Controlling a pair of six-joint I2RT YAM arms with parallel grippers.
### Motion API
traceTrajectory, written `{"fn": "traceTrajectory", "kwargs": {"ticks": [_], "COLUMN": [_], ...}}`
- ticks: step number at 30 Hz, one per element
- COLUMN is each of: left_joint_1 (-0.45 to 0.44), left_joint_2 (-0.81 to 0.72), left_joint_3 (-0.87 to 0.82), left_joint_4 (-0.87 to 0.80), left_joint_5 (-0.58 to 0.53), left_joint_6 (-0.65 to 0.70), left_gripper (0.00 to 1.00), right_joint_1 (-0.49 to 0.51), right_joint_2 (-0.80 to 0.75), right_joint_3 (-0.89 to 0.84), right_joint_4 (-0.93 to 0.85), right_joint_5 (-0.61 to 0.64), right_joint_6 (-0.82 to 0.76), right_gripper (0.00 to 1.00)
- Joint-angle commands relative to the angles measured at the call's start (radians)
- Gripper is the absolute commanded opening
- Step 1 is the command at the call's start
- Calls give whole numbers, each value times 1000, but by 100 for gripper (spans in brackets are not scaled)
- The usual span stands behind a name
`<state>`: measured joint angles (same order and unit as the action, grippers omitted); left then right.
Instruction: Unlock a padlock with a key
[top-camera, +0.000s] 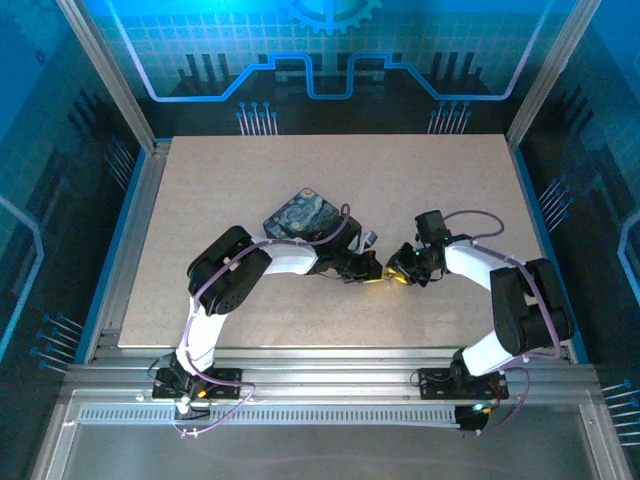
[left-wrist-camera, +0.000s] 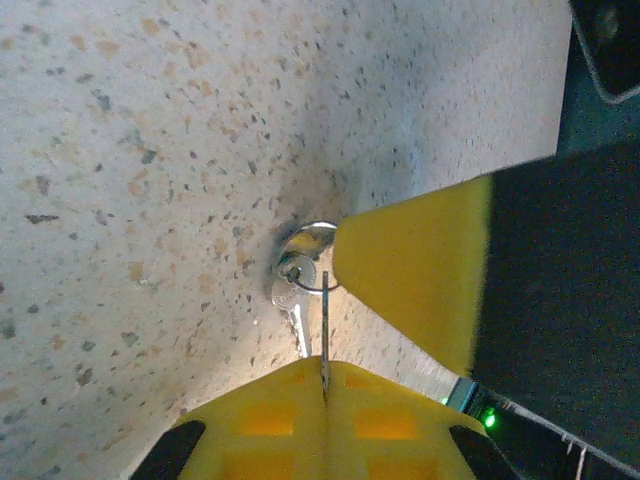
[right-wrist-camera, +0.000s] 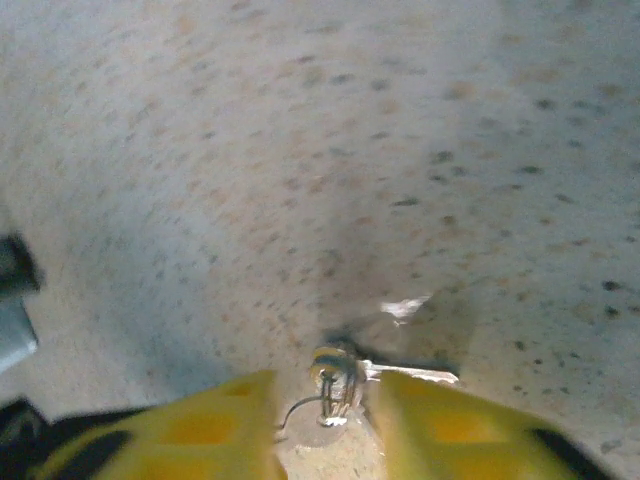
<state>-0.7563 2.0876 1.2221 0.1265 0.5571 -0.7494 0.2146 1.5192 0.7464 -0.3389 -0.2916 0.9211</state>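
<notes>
Both arms meet just off the middle of the desk (top-camera: 250, 170), at about 4 o'clock from its centre, with the blue painted tin (top-camera: 300, 218) at 10 o'clock from that spot. The tiny padlock (right-wrist-camera: 335, 378) is held up off the desk between the fingers of the right pincer (right-wrist-camera: 325, 392). Those fingers stand apart on either side of it and grip nothing. The left pincer (left-wrist-camera: 325, 378) is closed, with a thin silvery strip (left-wrist-camera: 324, 335) pinched edge-on between its pads (shackle or second blade, I cannot tell which). In the left wrist view the key (left-wrist-camera: 296, 318) hangs above the desk at 7 o'clock from the shiny round piece above it, just beside the strip. I cannot see a blade in the keyhole, so I judge the step in hand to be the set-up: getting lock and key held apart and steady. The next move probably calls for the free right pincer to take the key by its head. The other would hold the lock firm, and the blade must then line up closely with a very small keyhole.
</notes>
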Motion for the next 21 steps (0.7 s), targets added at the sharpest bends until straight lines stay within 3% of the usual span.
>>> {"fn": "traceTrajectory", "kwargs": {"ticks": [1,5,8,13,21], "left_joint_1": [21,52,83,142,197], "left_joint_2": [-71,-122,-149,-183,-242], "left_joint_3": [27,38,51,51,33], "left_joint_4": [-125,-258,-327,-375,-435], "left_joint_5": [108,163,217,312,335], "left_joint_6": [203,365,458,524,585], "left_gripper": [0,0,0,0,0], "right_joint_1": [-31,-65,-87,-90,-77], "right_joint_2": [-76,-121,-108,-43,-40], "right_joint_3": [20,41,20,-23,-44], "right_joint_4": [1,0,74,246,348], "right_joint_5": [-77,-185,-368,-618,-745], "right_joint_6": [-198,-415,-516,-542,-547], "right_gripper": [45,51,49,43,41]}}
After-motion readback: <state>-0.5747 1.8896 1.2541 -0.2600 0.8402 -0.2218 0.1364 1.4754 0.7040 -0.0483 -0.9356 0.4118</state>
